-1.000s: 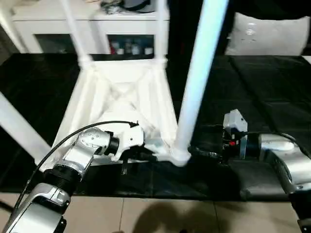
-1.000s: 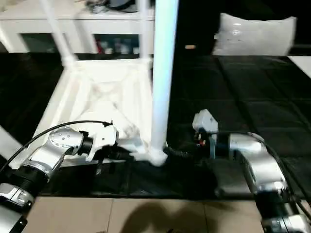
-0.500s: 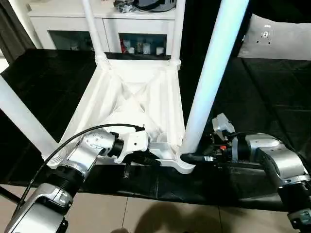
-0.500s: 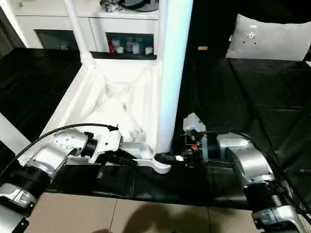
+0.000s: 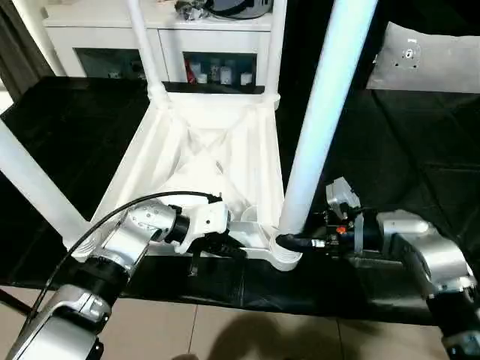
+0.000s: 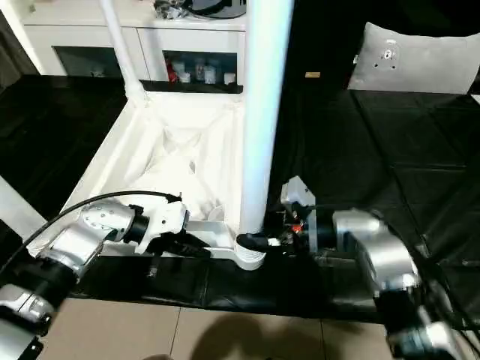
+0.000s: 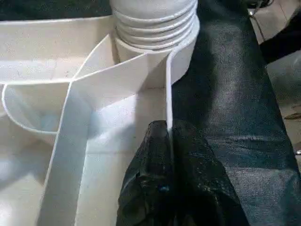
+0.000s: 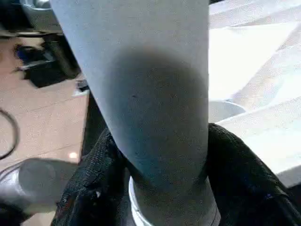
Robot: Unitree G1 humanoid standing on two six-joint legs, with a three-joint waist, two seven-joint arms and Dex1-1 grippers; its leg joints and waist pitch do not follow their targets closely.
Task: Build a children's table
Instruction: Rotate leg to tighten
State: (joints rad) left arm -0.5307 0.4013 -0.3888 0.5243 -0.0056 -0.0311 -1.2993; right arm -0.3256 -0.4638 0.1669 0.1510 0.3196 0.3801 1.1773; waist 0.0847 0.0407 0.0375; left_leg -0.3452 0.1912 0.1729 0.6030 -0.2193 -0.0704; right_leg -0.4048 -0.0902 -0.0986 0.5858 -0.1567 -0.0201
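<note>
The children's table [image 5: 206, 161] lies upside down on a black mat [image 5: 405, 172], its square white plastic top facing down so that the diagonal ribs of the underside cross in an X in the middle. Long white tube legs rise from the corner sockets: two slim ones at the far corners [image 5: 142, 45], one slanting off past the near left corner [image 5: 30, 187], and a thick-looking one, nearest the camera, standing in the near right socket [image 5: 289, 253]. The left wrist view shows that socket's neck as a stack of rounded rings above thin, smooth plastic walls. The left arm reaches in low from the near left, forearm silver and wrist white, and the left gripper [image 7: 168, 136] is pinched tight on the thin near edge wall of the table top, one black finger on each face of it, just beside the near right socket. The right arm comes in level from the right, a black cable looping at its wrist, and the right gripper [image 8: 160, 141] is closed around the foot of the near right leg [image 6: 259, 112] just above the socket, its textured black fingers [image 8: 235, 160] cupping the smooth round tube on either side. Beyond the mat stands a white cabinet [image 5: 97, 37] with dark glass doors, and a pale cushion [image 5: 427, 56] lies at the far right.
</note>
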